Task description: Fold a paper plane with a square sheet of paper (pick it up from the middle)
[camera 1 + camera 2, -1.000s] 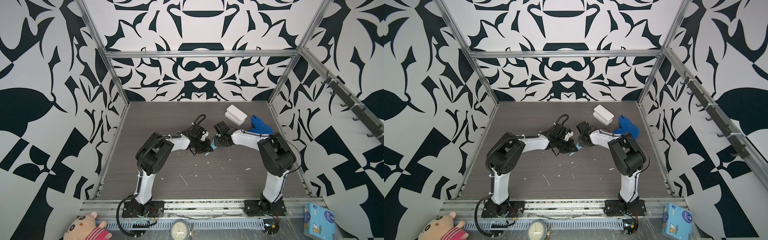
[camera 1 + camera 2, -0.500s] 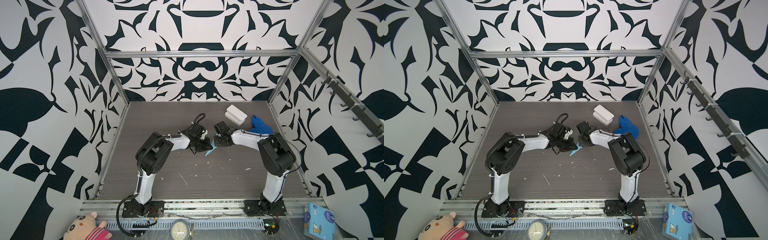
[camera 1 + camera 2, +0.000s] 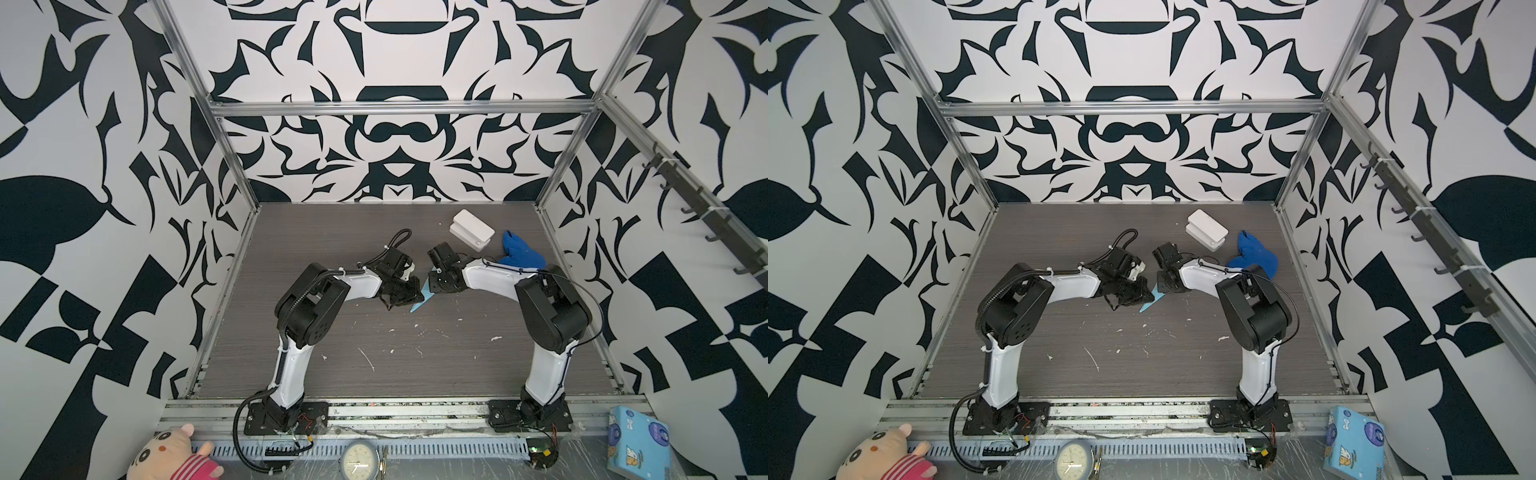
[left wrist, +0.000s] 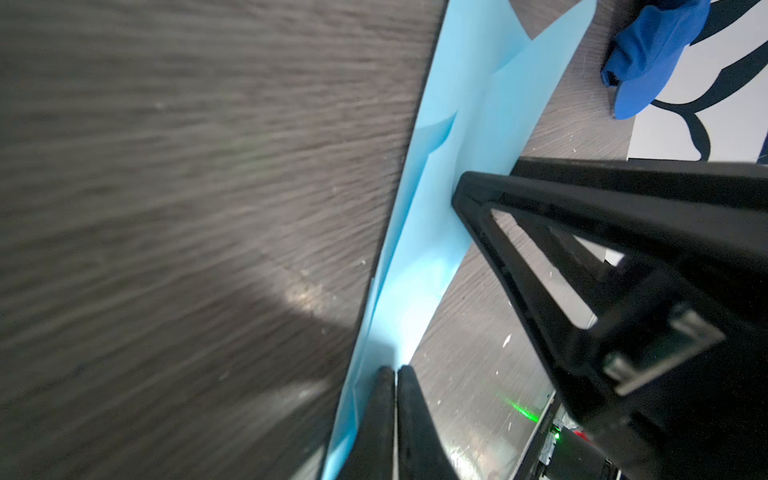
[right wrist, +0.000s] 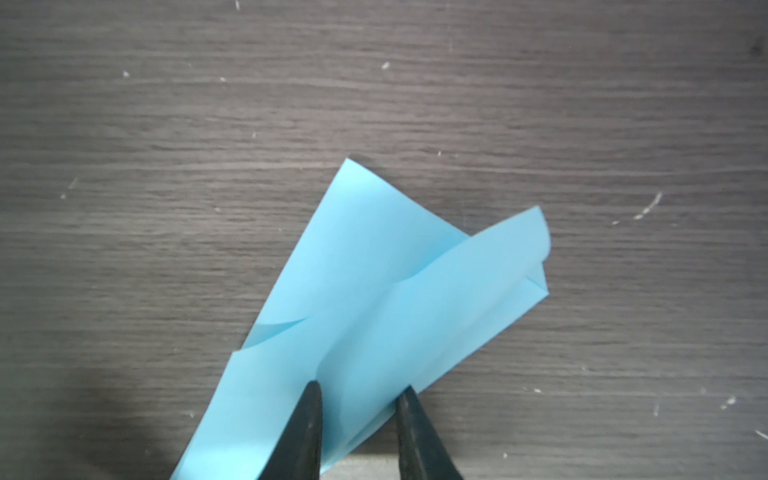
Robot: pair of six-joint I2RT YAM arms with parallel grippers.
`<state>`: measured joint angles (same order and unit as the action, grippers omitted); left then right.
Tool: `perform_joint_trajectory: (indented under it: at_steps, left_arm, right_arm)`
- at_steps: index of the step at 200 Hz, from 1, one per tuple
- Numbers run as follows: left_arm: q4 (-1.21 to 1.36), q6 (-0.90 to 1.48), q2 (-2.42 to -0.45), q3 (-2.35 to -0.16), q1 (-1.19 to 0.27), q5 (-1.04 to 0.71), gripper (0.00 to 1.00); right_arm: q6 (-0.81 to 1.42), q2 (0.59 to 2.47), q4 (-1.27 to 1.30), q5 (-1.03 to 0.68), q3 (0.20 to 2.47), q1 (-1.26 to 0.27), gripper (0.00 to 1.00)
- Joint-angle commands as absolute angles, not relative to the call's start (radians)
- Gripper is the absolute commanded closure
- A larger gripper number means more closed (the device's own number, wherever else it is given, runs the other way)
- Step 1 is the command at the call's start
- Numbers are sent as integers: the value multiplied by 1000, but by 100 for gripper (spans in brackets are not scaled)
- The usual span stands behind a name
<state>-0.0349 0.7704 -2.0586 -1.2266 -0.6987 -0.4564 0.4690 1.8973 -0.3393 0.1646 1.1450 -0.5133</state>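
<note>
The square sheet of paper point(image 5: 374, 299), light blue, lies on the table folded into a slim, pointed paper plane shape with loose flaps. In both top views only its near tip point(image 3: 420, 302) point(image 3: 1151, 301) shows between the two wrists. My left gripper point(image 4: 397, 370) point(image 3: 415, 293) is shut, and its tips rest on the paper's narrow end. No paper shows between the jaws. My right gripper point(image 5: 360, 390) point(image 3: 433, 286) is open and straddles a raised fold of the paper. One of its fingers point(image 4: 478, 203) touches the strip in the left wrist view.
A royal-blue cloth lump point(image 3: 519, 253) and a white box point(image 3: 471, 228) sit at the back right of the table. White scraps point(image 3: 368, 359) dot the dark table surface. A printed box point(image 3: 638, 440), a plush toy point(image 3: 174, 455) and a clock point(image 3: 359, 461) lie beyond the front rail.
The right jaws have narrowed very slightly around the fold. Both arms and the paper stay where they were.
</note>
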Motion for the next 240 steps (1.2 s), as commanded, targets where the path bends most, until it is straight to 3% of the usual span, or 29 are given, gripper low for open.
perform_joint_trajectory:
  at_steps: [1,59,101,158,179,240]
  left_arm:
    - [-95,776,-2075,-1233,-693,-422,91]
    - [-128,774,-2076,-1240,-693,-405,91]
    - [-188,764,-2092,-1257,-693,-392,93]
    - [-274,732,-2121,-1293,-693,-380,93]
    - [-295,714,-2128,-1304,-694,-374,94]
    - [-330,692,-2138,-1316,-695,-358,94]
  right_arm:
    - [480,2017,-475,153,1078,-508,72]
    - [477,2026,-483,155,1076,-508,73]
    - [452,1912,-501,106,1124,-508,73]
    - [444,1695,-503,16,1144,-476,57]
    - [408,1618,-483,-23,1125,-466,55]
    - [363,1730,-458,-262,1181,-482,93]
